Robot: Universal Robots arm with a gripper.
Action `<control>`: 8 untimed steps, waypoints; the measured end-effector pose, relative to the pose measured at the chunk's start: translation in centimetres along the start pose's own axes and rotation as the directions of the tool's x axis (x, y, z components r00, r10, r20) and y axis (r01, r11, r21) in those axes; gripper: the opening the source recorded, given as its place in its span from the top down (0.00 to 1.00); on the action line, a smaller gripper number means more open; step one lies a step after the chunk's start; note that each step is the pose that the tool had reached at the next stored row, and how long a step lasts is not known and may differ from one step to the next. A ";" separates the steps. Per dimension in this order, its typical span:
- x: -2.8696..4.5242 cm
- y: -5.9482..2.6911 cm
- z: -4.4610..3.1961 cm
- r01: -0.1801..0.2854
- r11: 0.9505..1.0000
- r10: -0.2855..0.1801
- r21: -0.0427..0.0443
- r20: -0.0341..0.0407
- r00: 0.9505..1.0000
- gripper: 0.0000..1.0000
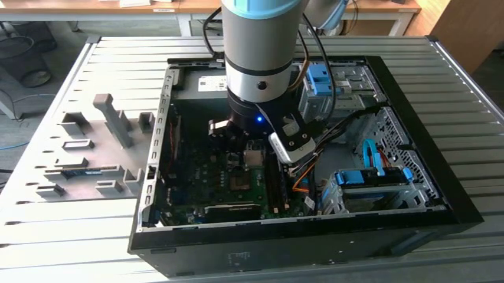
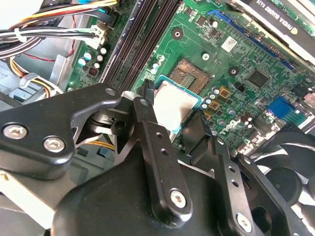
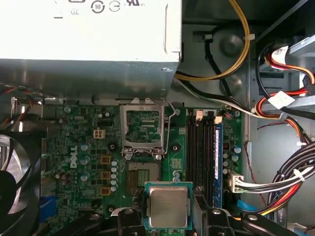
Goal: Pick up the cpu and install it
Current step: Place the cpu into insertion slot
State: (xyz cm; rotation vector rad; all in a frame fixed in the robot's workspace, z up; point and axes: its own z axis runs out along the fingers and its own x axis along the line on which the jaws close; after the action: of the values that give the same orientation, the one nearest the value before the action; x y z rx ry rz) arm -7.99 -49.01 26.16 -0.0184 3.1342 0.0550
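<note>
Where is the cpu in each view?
Exterior view: cpu under the arm, over the motherboard.
Second wrist view: cpu within the gripper, beside the empty socket.
First wrist view: cpu beside that socket.
Shared landmark: memory slots.

Robotics lab: a robot arm [image 1: 260, 53] over an open computer case [image 1: 275, 256] on a slatted metal workbench [image 1: 94, 236], desks [image 1: 79, 7] behind.

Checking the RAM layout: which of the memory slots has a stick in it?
The slot farthest from the socket. A blue stick stands in it, while the other slots beside it are bare and black.
</note>
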 end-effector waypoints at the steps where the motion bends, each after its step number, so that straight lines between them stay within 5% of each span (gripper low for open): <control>1: 0.00 0.02 0.01 0.000 1.000 0.000 0.000 0.000 1.000 0.53; 8: 0.07 0.01 0.13 0.000 1.000 0.000 0.001 0.000 1.000 0.53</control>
State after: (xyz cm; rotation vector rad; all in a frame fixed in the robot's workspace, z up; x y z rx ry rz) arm -8.06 -48.99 26.03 -0.0185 3.1342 0.0541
